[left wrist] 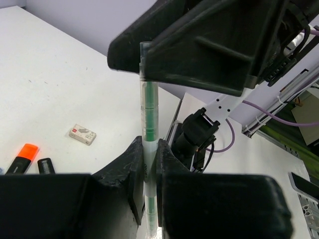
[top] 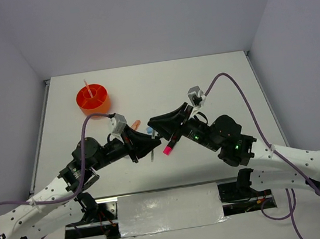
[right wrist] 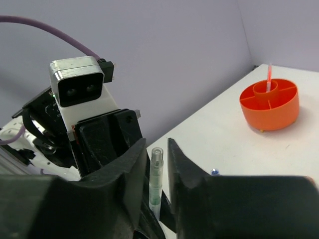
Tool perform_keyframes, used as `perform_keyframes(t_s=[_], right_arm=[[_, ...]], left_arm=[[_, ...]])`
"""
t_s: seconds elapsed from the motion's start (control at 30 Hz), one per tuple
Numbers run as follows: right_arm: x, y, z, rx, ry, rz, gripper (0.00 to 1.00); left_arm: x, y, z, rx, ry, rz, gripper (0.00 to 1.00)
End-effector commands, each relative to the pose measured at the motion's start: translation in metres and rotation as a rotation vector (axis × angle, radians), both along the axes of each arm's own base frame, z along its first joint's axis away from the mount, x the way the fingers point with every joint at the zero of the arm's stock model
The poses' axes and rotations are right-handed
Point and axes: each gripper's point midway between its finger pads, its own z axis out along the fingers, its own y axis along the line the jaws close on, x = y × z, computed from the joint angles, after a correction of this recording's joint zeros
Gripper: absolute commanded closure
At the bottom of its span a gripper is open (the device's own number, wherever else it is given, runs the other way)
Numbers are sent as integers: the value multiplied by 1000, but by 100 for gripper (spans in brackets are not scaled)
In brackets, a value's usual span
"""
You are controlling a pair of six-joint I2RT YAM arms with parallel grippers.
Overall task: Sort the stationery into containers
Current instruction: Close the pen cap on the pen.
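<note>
**Handover of a green pen above the table**

Grippers from both arms meet over the middle of the white table (left wrist: 60,74). Between them is a thin green pen (left wrist: 149,109) with a clear barrel, lifted off the surface. Our left gripper (left wrist: 150,154) has its fingers pressed flat against the lower barrel. That grip holds the pen straight and leaves its far end free to offer.

Our right gripper (right wrist: 157,149) straddles that far end. Its fingers sit just beside the barrel on either side, but we cannot tell whether they pinch it or merely flank it.

We read this as a pass between arms, probably to take the pen nearer one end so it can be lowered upright. The round bright-orange plastic organiser (right wrist: 269,114) stands well apart at the far left of the table. A thin orange pen (right wrist: 269,74) is upright in its centre well.

A beige eraser (left wrist: 82,134) and a black highlighter (left wrist: 22,158) with an orange cap lie unsorted on the table. If one grip loosens before the other is firm, we judge the pen would drop.
</note>
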Motion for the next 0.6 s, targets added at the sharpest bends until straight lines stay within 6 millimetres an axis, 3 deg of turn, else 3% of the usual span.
perform_keyframes(t_s=[0.0, 0.1, 0.17, 0.2, 0.37, 0.47, 0.57], right_arm=[[3, -4, 17, 13, -31, -22, 71], [4, -2, 14, 1, -27, -19, 87], [3, -2, 15, 6, -25, -20, 91], [4, -2, 13, -1, -21, -21, 100], [4, 3, -1, -25, -11, -12, 100], [5, 11, -37, -83, 23, 9, 100], [2, 24, -76, -143, 67, 54, 100]], left_arm=[[-8, 2, 33, -55, -96, -28, 100], [-8, 3, 34, -58, -101, -30, 100], [-8, 3, 33, -53, -101, -31, 100], [-8, 2, 31, -47, -103, -30, 100], [1, 11, 42, -36, -128, 41, 100], [6, 21, 66, -32, -180, 100, 100], [-1, 29, 107, -66, -257, 99, 100]])
